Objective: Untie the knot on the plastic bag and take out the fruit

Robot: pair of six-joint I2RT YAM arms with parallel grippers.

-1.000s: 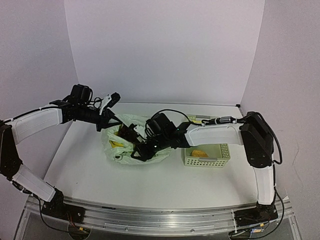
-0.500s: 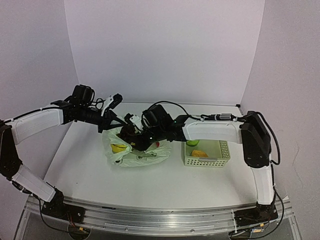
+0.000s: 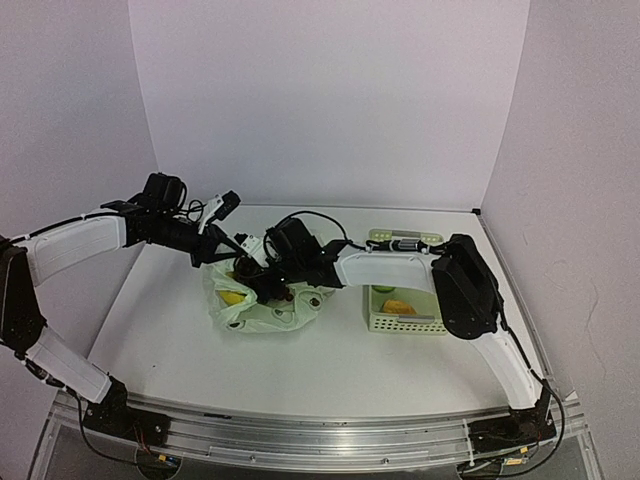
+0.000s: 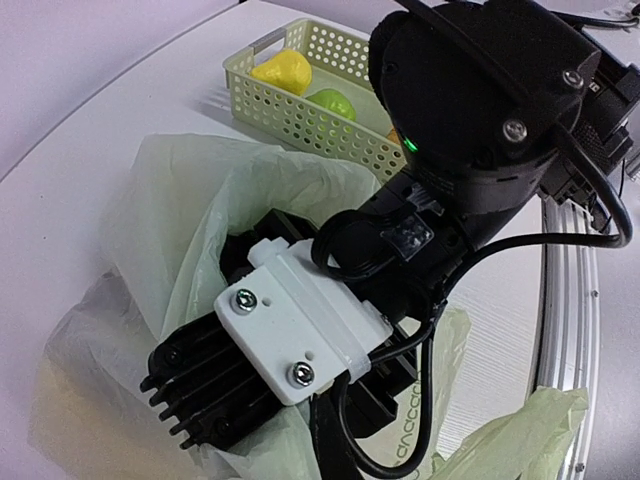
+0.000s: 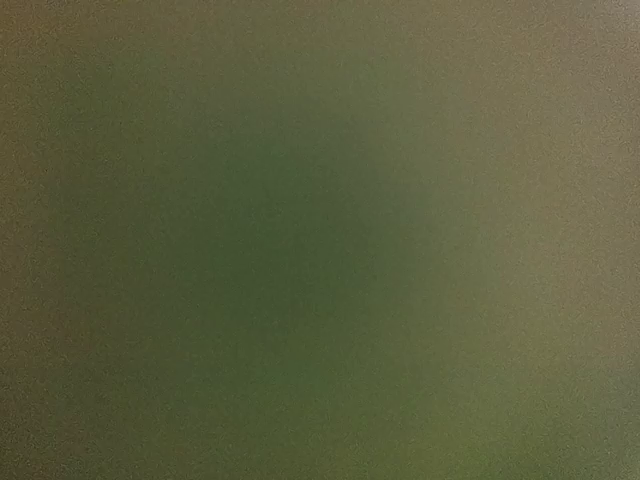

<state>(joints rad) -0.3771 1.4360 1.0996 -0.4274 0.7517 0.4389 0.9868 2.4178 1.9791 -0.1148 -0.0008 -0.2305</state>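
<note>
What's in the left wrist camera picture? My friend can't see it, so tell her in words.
A robot arm's black wrist with a white screwed-on plate fills the middle, reaching down into a thin, crinkly pale green plastic bag on a white table. Behind it stands a pale green perforated plastic basket holding a yellow toy fruit and a green toy fruit.

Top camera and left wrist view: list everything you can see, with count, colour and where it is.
plastic bag: one, pale green, left of centre on the table, mouth open
yellow fruit: one, yellow, inside the bag
basket: one, pale green, right of the bag
lemon-like fruit: one, yellow, in the basket
green fruit: one, green, in the basket
orange piece: one, orange, in the basket
table: one, white
left gripper: black, shut, apparently pinching the bag's rim
right gripper: black, inside the bag, fingers hidden
</note>
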